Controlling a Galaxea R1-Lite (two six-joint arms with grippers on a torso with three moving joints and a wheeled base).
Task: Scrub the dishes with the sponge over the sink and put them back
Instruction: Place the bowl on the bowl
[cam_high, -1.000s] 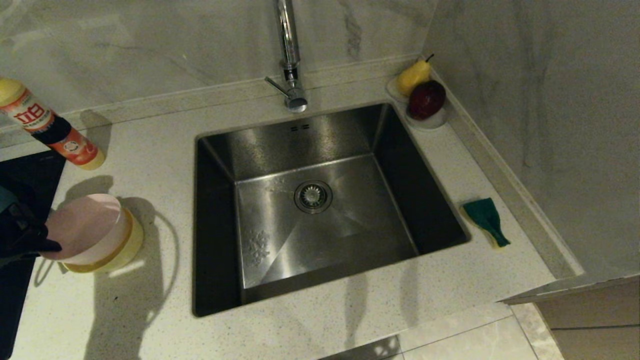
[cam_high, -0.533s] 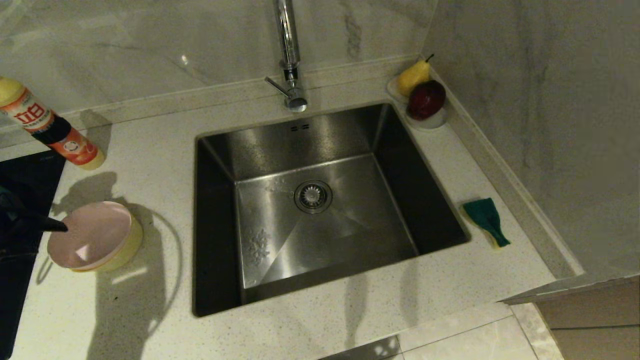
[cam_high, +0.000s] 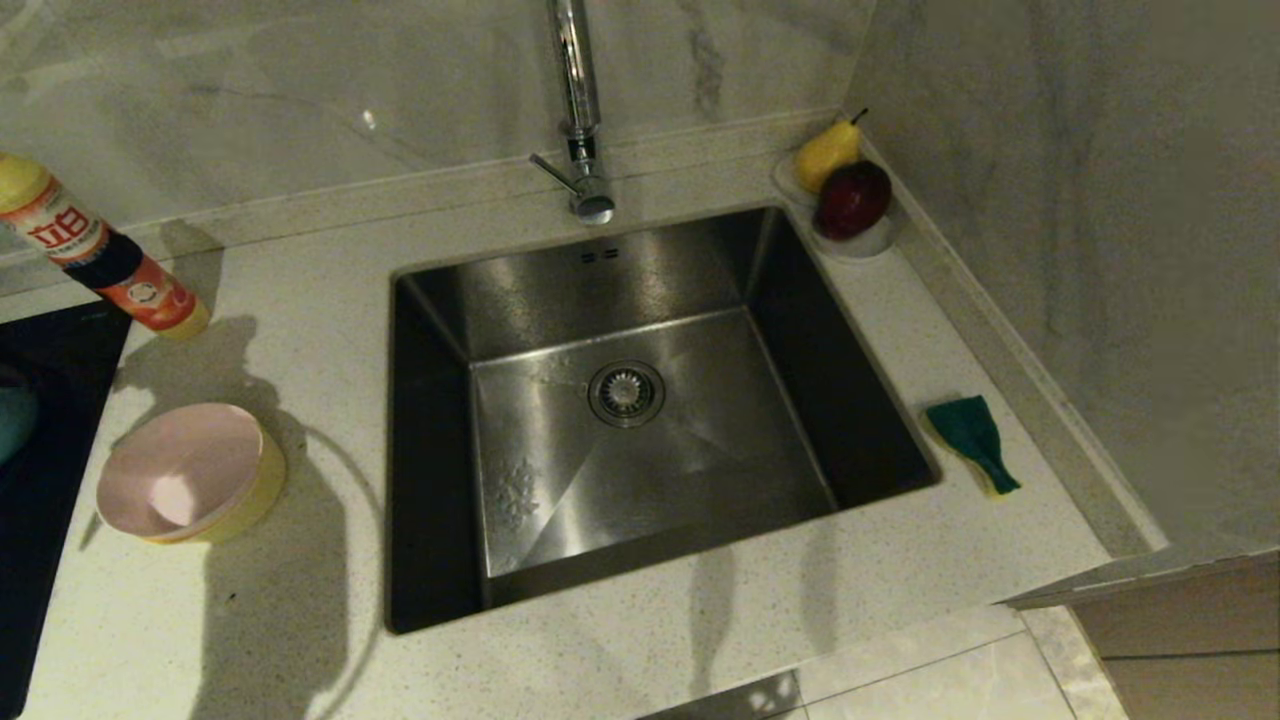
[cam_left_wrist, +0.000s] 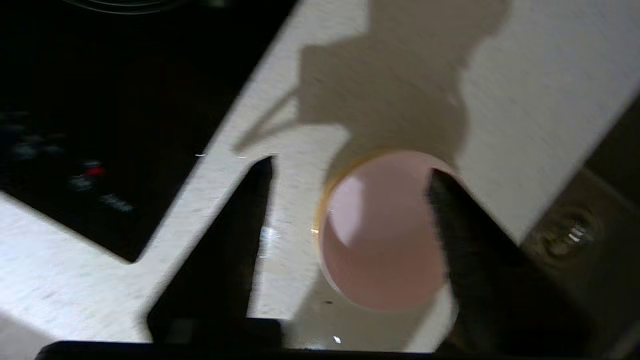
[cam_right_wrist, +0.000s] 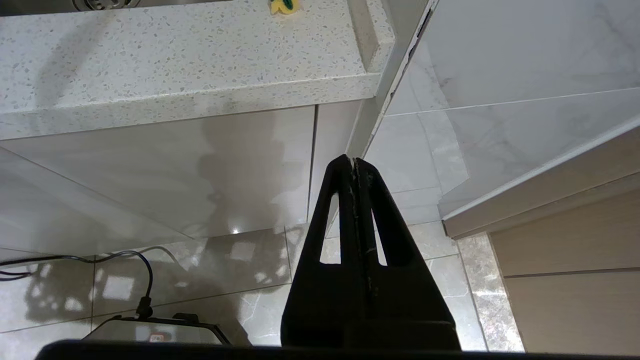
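Dishes: the pink bowl (cam_high: 180, 470) sits nested in the yellow bowl (cam_high: 255, 497) at lower left of the counter (cam_high: 300, 330). My left gripper (cam_left_wrist: 350, 172) is spread wide above it, holding nothing. My right gripper (cam_right_wrist: 354, 165) hangs closed below the counter edge. The sponge (cam_high: 972, 440) lies right of the sink (cam_high: 620, 400).

Left hand (cam_left_wrist: 350, 172) off pink bowl (cam_high: 172, 468), withdrawn.

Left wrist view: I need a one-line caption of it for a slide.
Open left hand above the pink bowl nested in the yellow bowl on the counter beside the sink.
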